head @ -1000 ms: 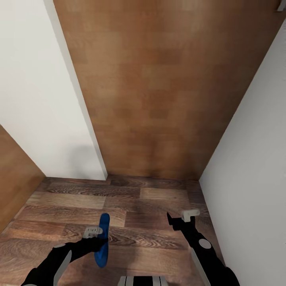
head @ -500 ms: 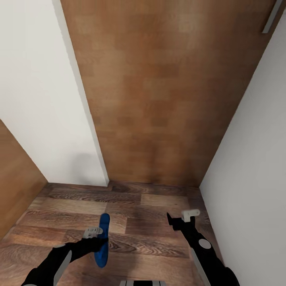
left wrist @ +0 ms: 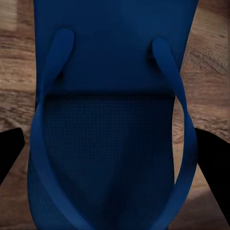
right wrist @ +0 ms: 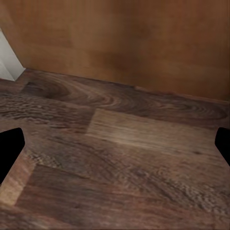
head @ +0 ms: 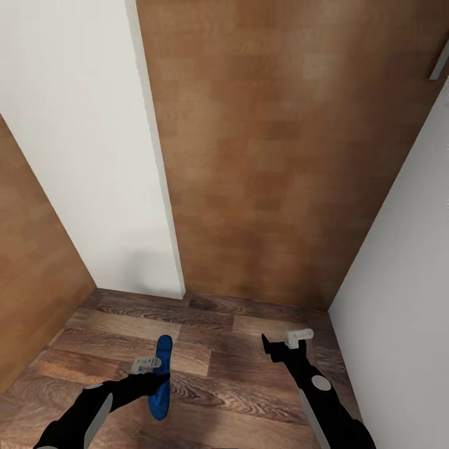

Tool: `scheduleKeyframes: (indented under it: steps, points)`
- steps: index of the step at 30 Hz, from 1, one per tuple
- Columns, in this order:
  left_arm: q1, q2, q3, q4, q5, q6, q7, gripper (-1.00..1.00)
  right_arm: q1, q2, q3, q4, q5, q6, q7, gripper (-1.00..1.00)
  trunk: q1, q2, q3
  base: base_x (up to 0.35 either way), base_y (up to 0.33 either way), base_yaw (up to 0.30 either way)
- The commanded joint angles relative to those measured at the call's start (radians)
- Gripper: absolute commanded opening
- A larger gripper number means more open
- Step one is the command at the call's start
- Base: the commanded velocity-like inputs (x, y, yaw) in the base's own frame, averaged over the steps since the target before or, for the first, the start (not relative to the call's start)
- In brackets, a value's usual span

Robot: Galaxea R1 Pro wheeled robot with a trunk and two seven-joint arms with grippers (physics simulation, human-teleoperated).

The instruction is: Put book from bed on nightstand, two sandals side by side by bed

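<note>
One bright blue sandal (head: 162, 378) hangs above the wood floor at the lower left of the head view, with my left gripper (head: 154, 372) shut on it. The left wrist view has the sandal (left wrist: 112, 120) close up, sole and straps facing the camera, with the dark fingertips (left wrist: 10, 148) at both edges. My right gripper (head: 274, 347) is at the lower right, open and holding nothing; its fingertips (right wrist: 9, 151) stand wide apart over bare floor. The book, bed and nightstand are out of view.
A brown wooden door (head: 280, 156) stands straight ahead, with a metal handle (head: 438, 62) at its upper right. White walls (head: 81, 156) close in on the left and right (head: 405, 280). Another brown panel (head: 31, 274) is at far left. Wood-plank floor (head: 218, 374) lies below.
The whole head view has shifted: the door and walls slid right and slightly down, so the camera turned. Both arms and the held sandal keep their places in the picture.
</note>
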Motion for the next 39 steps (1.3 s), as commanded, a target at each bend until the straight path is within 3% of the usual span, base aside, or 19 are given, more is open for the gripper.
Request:
scheduleKeyframes:
  steps: [1,7,14,24,27,31,39]
  points:
    - [0.0,0.0,0.002,0.0,0.009,0.01,-0.002,-1.0,0.0,0.0,-0.001,-0.001,-0.001,0.006,0.004,1.0,-0.001,0.0,0.003,0.0,0.0,0.012]
    - [0.0,-0.001,0.0,0.0,0.009,0.01,-0.002,-1.0,0.0,0.0,-0.001,0.008,-0.002,0.006,0.006,1.0,-0.003,0.001,0.026,0.0,0.0,0.004]
    - [0.0,-0.002,0.001,0.043,0.007,0.003,-0.001,-1.0,0.0,0.0,-0.001,0.224,0.0,-0.046,0.004,1.0,-0.006,0.003,0.053,0.0,0.0,0.0]
    - [0.0,0.005,0.003,0.237,0.004,-0.153,0.005,-1.0,0.0,-0.005,-0.007,0.529,-0.002,-0.152,0.004,1.0,-0.011,0.005,0.092,0.0,0.0,0.0]
    - [0.0,0.006,0.003,0.29,0.004,-0.214,0.016,-1.0,0.0,-0.007,-0.007,0.61,-0.001,-0.214,0.003,1.0,-0.012,0.006,0.104,0.0,0.0,0.0]
    - [0.0,0.005,0.002,0.313,0.004,-0.263,0.02,-1.0,0.0,-0.006,-0.005,0.638,-0.001,-0.289,0.003,1.0,-0.014,0.007,0.115,0.0,0.0,0.0]
    - [0.0,0.006,0.003,0.318,0.004,-0.276,0.021,-1.0,0.0,-0.004,-0.004,0.645,0.0,-0.312,0.003,1.0,-0.014,0.007,0.115,0.0,0.0,0.0]
